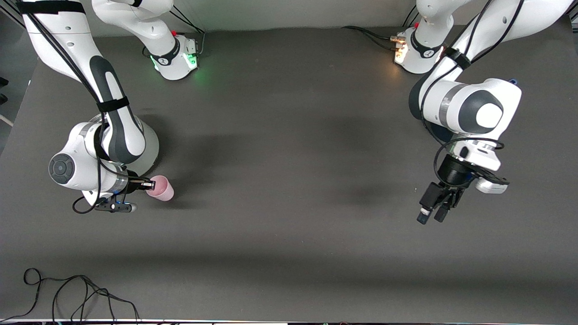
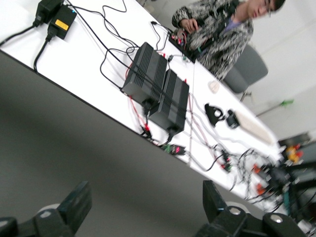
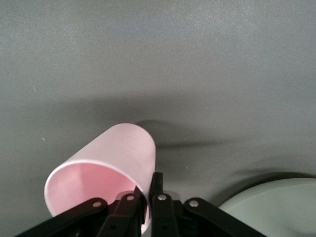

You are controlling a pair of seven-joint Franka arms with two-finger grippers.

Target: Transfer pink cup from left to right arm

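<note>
The pink cup (image 1: 161,188) is upright toward the right arm's end of the table. My right gripper (image 1: 147,184) is shut on its rim. In the right wrist view one finger is inside the cup (image 3: 111,163) and the other is outside, and the right gripper (image 3: 147,190) pinches the wall between them. I cannot tell whether the cup touches the table. My left gripper (image 1: 433,215) hangs open and empty over the left arm's end of the table and is moving. In the left wrist view the left gripper (image 2: 145,197) has its fingers (image 2: 76,202) wide apart with only grey table between them.
A loose black cable (image 1: 67,293) lies at the table's near edge, toward the right arm's end. The two arm bases (image 1: 178,56) stand along the edge farthest from the front camera. The left wrist view shows a white bench with black boxes (image 2: 158,91), wires and a seated person.
</note>
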